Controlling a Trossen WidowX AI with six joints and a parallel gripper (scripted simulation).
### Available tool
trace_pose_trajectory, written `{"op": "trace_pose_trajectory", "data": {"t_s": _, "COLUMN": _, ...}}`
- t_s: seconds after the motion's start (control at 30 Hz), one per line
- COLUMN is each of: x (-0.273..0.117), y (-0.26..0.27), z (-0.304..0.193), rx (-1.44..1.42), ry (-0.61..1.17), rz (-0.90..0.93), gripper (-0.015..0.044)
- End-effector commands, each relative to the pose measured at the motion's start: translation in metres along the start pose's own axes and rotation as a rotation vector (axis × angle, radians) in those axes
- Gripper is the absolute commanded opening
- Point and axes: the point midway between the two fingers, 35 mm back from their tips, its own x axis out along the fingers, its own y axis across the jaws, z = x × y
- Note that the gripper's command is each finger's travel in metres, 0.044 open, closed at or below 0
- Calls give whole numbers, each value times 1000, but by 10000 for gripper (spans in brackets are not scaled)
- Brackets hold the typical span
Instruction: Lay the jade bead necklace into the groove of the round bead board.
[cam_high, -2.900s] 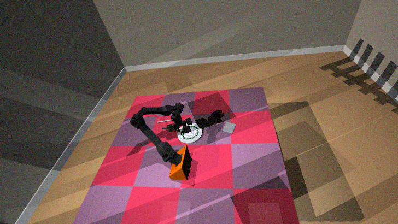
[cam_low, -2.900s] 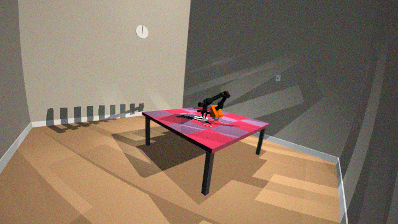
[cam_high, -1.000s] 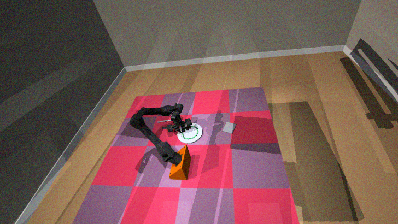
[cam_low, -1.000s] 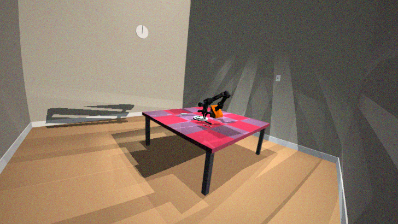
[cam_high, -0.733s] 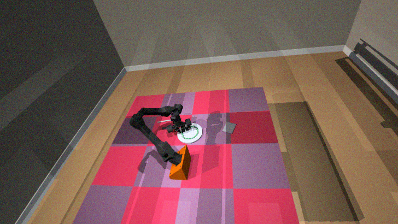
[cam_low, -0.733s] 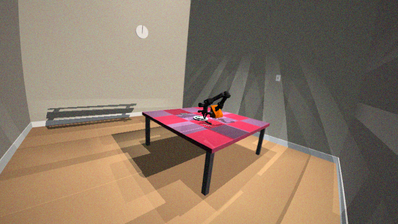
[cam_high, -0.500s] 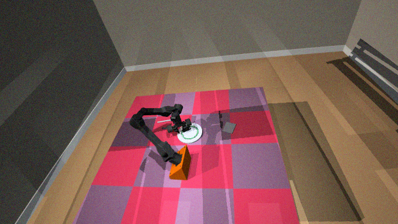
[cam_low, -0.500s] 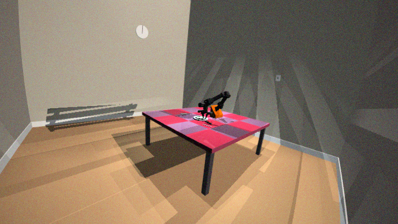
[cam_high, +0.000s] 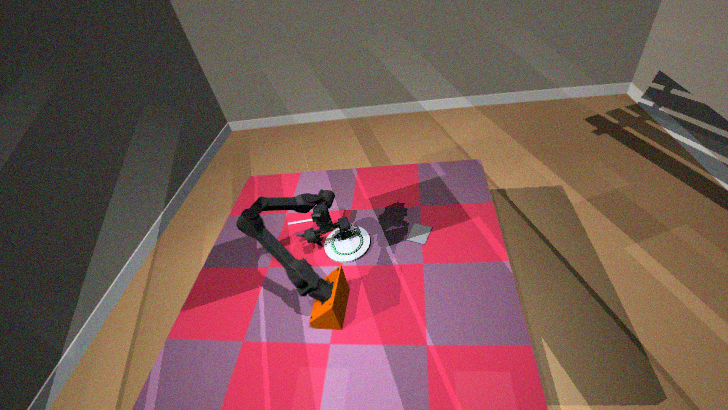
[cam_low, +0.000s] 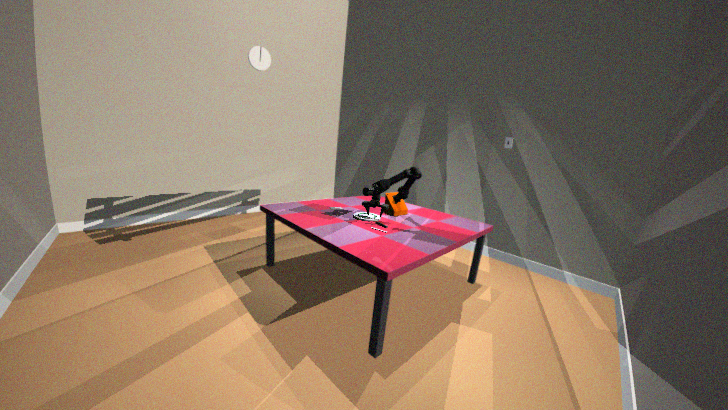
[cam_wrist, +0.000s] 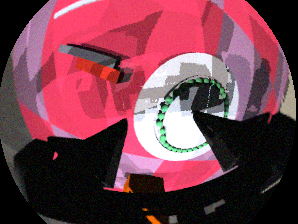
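Note:
The round white bead board (cam_high: 346, 259) (cam_low: 357, 217) (cam_wrist: 144, 131) lies flat on the checkered table. The green jade bead necklace (cam_high: 346, 254) (cam_wrist: 164, 139) lies on it as a rounded loop. In the wrist view a thin dark line runs just outside some left beads; I cannot tell if every bead sits in the groove. My gripper (cam_high: 334, 238) (cam_low: 375, 212) (cam_wrist: 161, 117) is open wide, with nothing between its fingers. In the wrist view one fingertip is over the loop and the other is left of the board. The right finger hides some of the lower right beads.
A dark grey and red bar-like object (cam_wrist: 92, 54) lies left of the board in the wrist view. A thin white strip (cam_high: 299, 222) (cam_low: 379, 229) (cam_wrist: 77, 7) lies beyond it. A grey square (cam_high: 419, 233) lies right of the board. The arm stands on an orange base (cam_high: 331, 308) (cam_low: 396, 204).

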Motion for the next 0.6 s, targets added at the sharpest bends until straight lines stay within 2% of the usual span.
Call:
{"op": "trace_pose_trajectory", "data": {"t_s": 0.0, "x": -1, "y": 0, "z": 0, "rx": -1, "ry": -4, "rz": 2, "gripper": 440}}
{"op": "trace_pose_trajectory", "data": {"t_s": 0.4, "x": -1, "y": 0, "z": 0, "rx": -1, "ry": -4, "rz": 2, "gripper": 440}}
{"op": "trace_pose_trajectory", "data": {"t_s": 0.57, "x": -21, "y": -3, "z": -20, "rx": -19, "ry": -1, "rz": -1, "gripper": 309}}
